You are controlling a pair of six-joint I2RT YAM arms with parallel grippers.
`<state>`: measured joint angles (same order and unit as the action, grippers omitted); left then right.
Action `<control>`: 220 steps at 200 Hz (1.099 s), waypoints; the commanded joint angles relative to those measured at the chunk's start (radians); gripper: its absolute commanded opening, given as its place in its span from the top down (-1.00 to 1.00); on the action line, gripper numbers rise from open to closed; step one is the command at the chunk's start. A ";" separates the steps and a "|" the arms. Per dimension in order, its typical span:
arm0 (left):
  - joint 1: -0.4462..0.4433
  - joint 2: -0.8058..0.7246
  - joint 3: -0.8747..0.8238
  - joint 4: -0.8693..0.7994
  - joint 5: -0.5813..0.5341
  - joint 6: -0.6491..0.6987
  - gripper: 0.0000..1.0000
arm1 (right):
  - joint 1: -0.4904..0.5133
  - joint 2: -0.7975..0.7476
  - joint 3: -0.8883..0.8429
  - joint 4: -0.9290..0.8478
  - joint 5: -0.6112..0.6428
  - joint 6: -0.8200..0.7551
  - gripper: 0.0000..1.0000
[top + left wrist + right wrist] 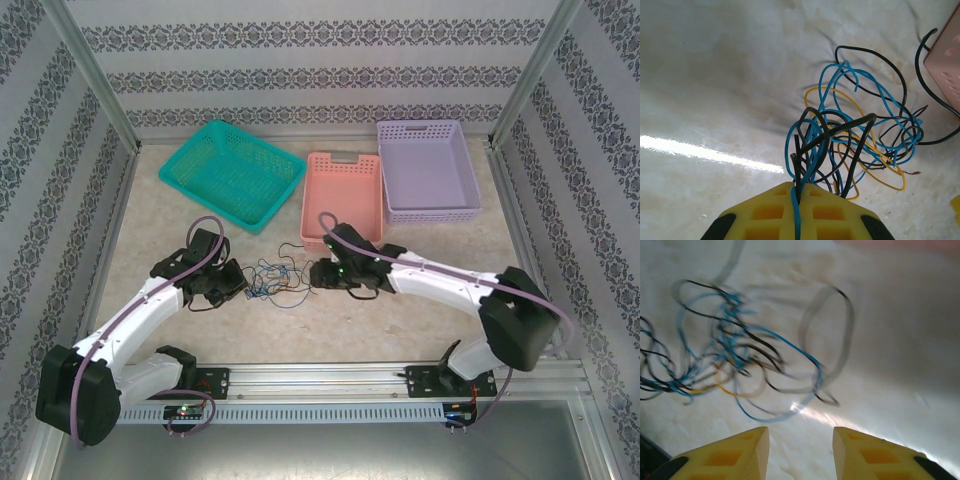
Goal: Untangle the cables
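Observation:
The cables (275,278) lie as a tangle of thin blue, black and yellow wires on the table between my two grippers. My left gripper (238,283) is at the tangle's left edge. In the left wrist view its yellow fingers (765,210) are pressed together on a blue and a black strand (799,187), and the rest of the tangle (855,135) spreads out beyond them. My right gripper (318,274) is at the tangle's right edge. Its yellow fingertips (801,440) stand apart over bare table with nothing between them. The cables (740,350) look blurred just ahead of it.
Three baskets stand at the back: teal (232,172) on the left, pink (343,195) in the middle, purple (427,168) on the right. The pink basket's corner (945,60) sits close to a black wire loop. Patterned walls close in the table's sides.

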<state>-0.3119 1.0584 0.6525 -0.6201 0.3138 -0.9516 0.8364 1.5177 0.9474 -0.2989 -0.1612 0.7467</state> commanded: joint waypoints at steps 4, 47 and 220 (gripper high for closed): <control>0.014 -0.024 -0.001 -0.050 -0.014 0.045 1.00 | 0.011 0.097 0.099 -0.078 0.057 -0.217 0.22; 0.014 -0.028 0.013 -0.083 -0.037 0.062 1.00 | 0.013 0.225 0.180 -0.164 0.102 -0.290 0.20; 0.013 -0.011 0.029 -0.167 -0.071 0.158 1.00 | 0.053 0.407 0.308 -0.095 0.045 -0.348 0.28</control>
<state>-0.3119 1.0401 0.6548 -0.7490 0.2573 -0.8261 0.8864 1.8748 1.2053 -0.4030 -0.0975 0.4400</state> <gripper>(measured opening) 0.053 0.367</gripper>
